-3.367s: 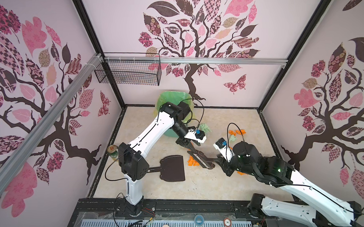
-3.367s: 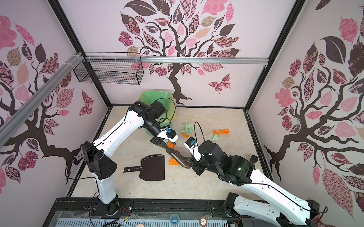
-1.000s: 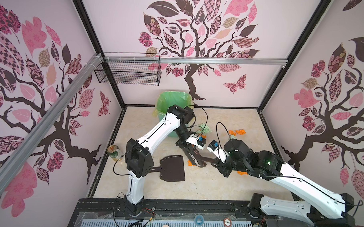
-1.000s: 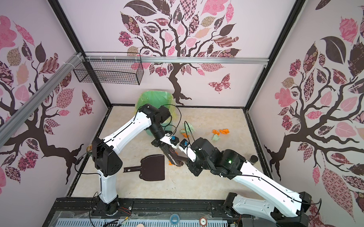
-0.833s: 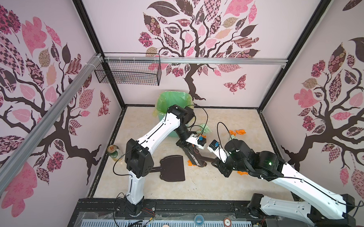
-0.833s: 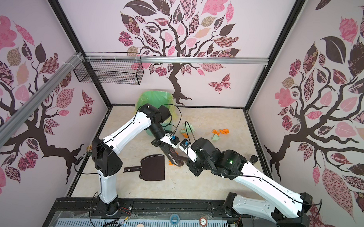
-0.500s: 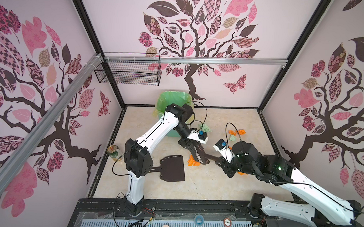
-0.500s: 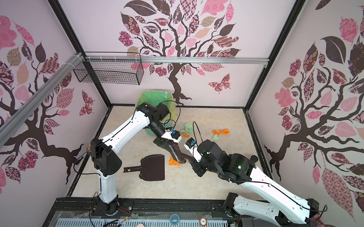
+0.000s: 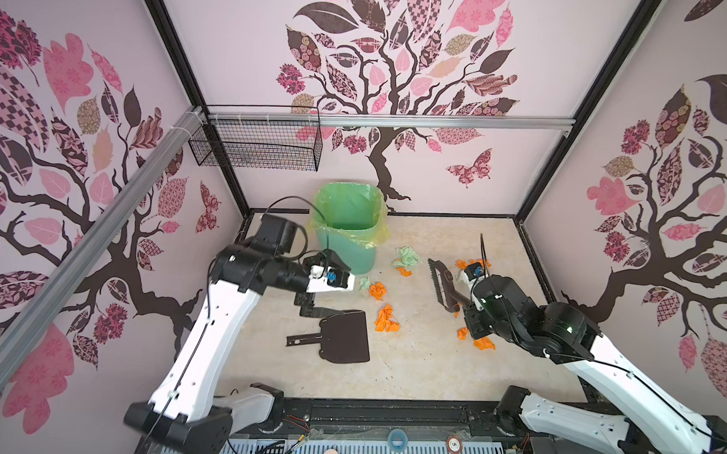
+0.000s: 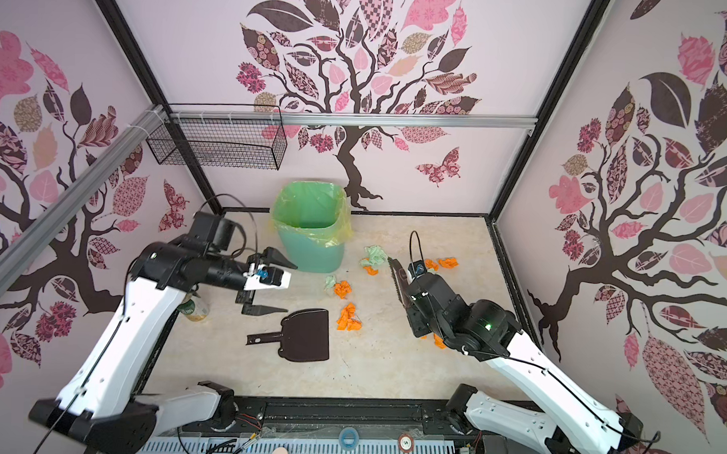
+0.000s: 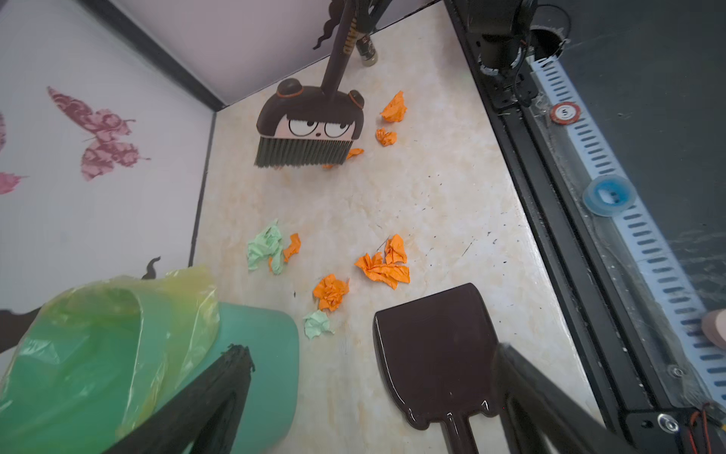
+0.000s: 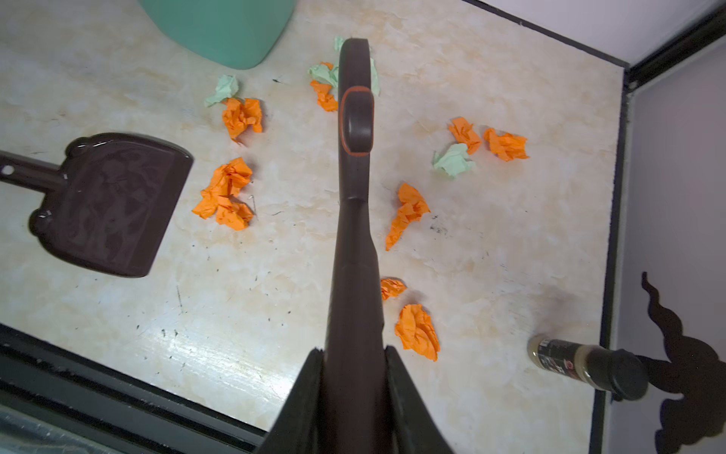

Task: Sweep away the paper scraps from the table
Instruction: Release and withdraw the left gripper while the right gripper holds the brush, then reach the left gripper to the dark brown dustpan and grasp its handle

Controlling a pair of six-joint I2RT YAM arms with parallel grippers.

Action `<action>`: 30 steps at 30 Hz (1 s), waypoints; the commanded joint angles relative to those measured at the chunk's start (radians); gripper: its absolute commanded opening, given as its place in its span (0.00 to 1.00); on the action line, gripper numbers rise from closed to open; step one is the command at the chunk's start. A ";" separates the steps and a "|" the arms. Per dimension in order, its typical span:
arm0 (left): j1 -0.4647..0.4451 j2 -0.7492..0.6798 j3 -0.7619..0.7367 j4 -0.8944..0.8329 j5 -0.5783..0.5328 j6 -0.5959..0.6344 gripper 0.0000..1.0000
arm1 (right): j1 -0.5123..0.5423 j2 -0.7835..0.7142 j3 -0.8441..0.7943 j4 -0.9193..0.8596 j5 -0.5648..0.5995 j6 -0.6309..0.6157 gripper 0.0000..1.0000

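at the far left edge of the table [image 9: 411,371] a small jar [image 10: 192,309] sits under the left arm, and a wire basket [image 9: 256,145] hangs on the wall above. the left gripper [image 9: 345,292] hovers with its claw spread wide and nothing in it, just in front of the green bin [image 9: 347,235], whose yellow-green liner [image 11: 188,298] drapes over the rim. below the claw the dark brown dustpan [image 9: 345,337] lies flat, handle pointing left, its open lip close to the nearest orange wads. the paper scraps [image 9: 385,318] lie spread over the middle and right of the table: orange and mint ones between bin and dustpan, a mint and orange pair [image 9: 406,258] farther back, and more orange ones [image 12: 416,332] near the right arm, partly hidden by it in both top views. the hand brush [image 11: 310,125], with a cartoon face on its head, stands among these right-hand scraps; whether its bristles touch the table i cannot tell. the right gripper [image 12: 353,353] is clamped tight on the brush handle. a small dark-capped bottle [image 12: 581,363] sits by the right wall.
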 commanded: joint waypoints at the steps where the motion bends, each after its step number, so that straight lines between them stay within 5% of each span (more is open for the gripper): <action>1: 0.182 -0.109 -0.117 0.149 0.060 -0.160 0.98 | -0.005 0.044 0.057 -0.006 0.064 0.028 0.00; 4: 0.318 -0.151 -0.117 0.027 0.147 -0.112 0.98 | -0.014 0.091 0.079 0.027 0.061 0.011 0.00; 6: 0.319 -0.122 -0.110 -0.182 0.057 0.087 0.97 | -0.033 0.122 0.100 0.047 0.040 -0.005 0.00; 13: 0.437 -0.012 -0.273 -0.323 -0.217 0.432 0.98 | -0.086 0.173 0.128 0.101 -0.031 -0.068 0.00; 19: 0.440 0.043 -0.511 -0.040 -0.418 0.475 0.96 | -0.092 0.166 0.083 0.147 -0.070 -0.070 0.00; 23: 0.440 0.125 -0.547 0.019 -0.379 0.425 0.68 | -0.092 0.148 0.036 0.173 -0.079 -0.066 0.00; 30: 0.388 0.032 -0.740 0.314 -0.372 0.337 0.29 | -0.111 0.148 0.015 0.179 -0.095 -0.082 0.00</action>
